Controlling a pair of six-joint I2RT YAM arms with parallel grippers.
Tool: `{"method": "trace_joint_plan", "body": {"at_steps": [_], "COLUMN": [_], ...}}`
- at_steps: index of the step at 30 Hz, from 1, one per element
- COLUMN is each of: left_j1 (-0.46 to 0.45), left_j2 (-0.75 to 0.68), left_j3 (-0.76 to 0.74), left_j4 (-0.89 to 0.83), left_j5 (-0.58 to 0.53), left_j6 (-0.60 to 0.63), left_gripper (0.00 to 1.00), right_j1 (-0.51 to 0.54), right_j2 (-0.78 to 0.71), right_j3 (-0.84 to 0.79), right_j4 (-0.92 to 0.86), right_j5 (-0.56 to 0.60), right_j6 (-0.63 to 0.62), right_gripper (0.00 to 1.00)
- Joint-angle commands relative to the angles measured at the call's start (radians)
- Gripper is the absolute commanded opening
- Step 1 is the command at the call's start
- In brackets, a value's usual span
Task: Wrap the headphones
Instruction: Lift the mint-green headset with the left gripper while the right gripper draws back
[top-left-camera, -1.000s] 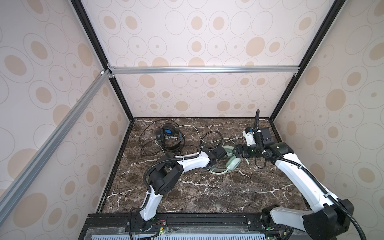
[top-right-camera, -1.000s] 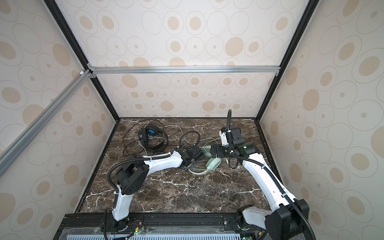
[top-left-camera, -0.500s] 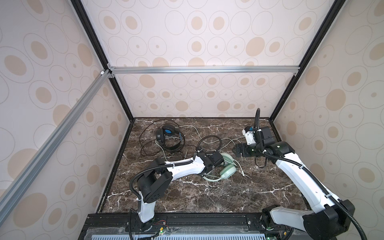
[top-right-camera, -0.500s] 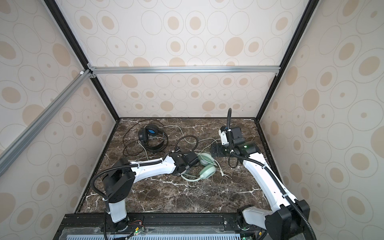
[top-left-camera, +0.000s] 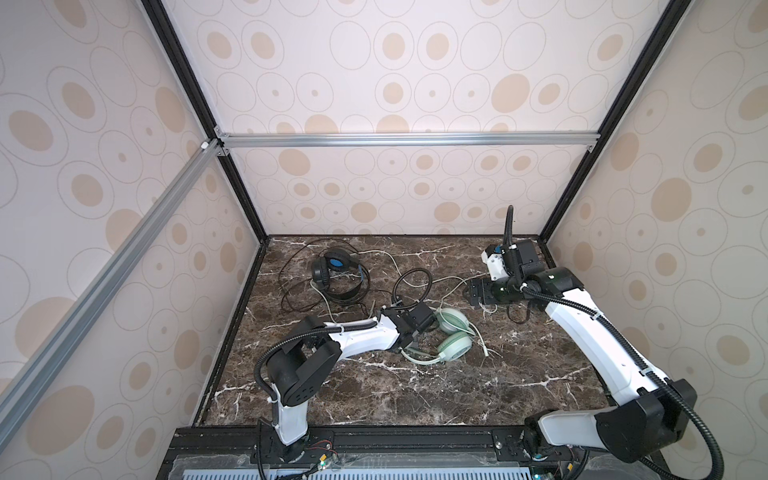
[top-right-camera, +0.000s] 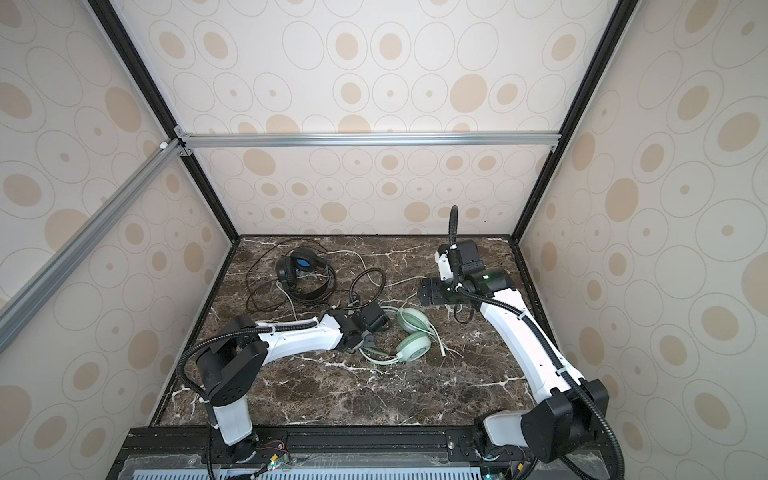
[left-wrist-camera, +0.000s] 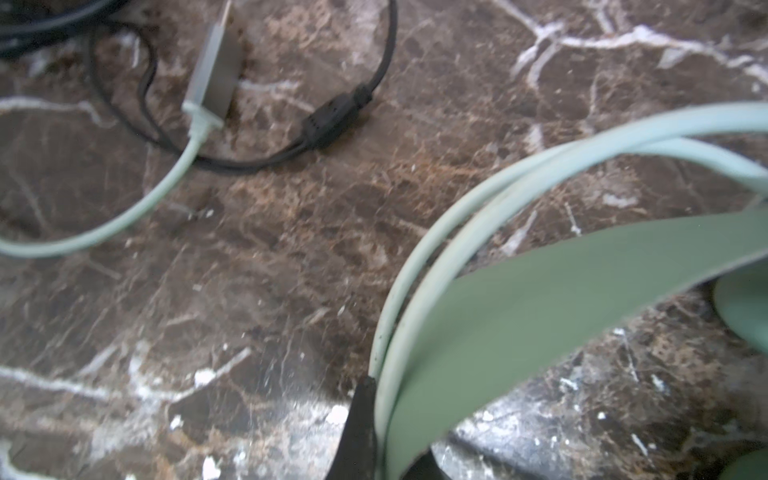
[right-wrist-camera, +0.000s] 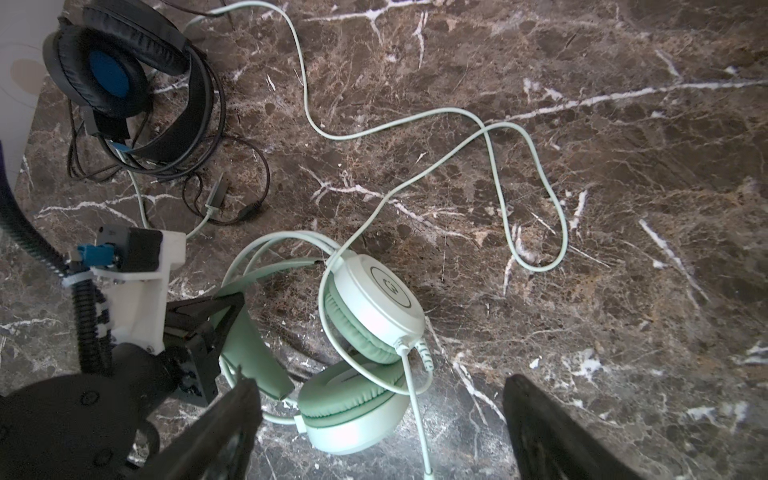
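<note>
Pinching mint headset (right-wrist-camera: 374, 303) headband (right-wrist-camera: 253, 349) between left fingers (left-wrist-camera: 357, 428); earcup emblem (right-wrist-camera: 388, 286) clear in the right wrist view.

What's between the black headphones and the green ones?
Cords on the marble: a loop of thin black cord and the pale cord's flat plug, clearest in the right wrist view.

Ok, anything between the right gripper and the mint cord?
Nothing visible: the right gripper hangs open above the pale cord, lying loose on bare marble. The left gripper grips the mint headphones by the headband.
</note>
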Motion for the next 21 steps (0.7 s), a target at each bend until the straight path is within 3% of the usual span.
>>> {"method": "trace_joint_plan", "body": {"at_steps": [1,8,12,17,21], "left_j1": [0.008,0.026,0.026,0.035,0.049], "left_j2": [-0.006,-0.058,-0.152,-0.211,-0.258], "left_j3": [0.035,0.044,0.019,0.054,0.085], "left_j4": [0.03,0.104,0.175,0.116,0.117], "left_j5": [-0.003,-0.009,0.023,-0.073,-0.079], "left_j6": [0.132,0.307,0.428,0.572,0.697], "left_gripper": [0.0,0.0,0.0,0.0,0.0], "right_j1": [0.008,0.005,0.005,0.004,0.004], "right_j2": [0.047,0.085,0.052,-0.033,-0.073], "right_j3": [0.056,0.157,0.14,0.041,-0.013], "right_j4": [-0.07,-0.162,-0.124,0.035,0.094], "right_j5": [0.006,0.029,-0.07,-0.218,-0.31], "right_j6": [0.012,-0.027,-0.048,-0.052,-0.069], "right_gripper": [0.94,0.94,0.94,0.95,0.94]}}
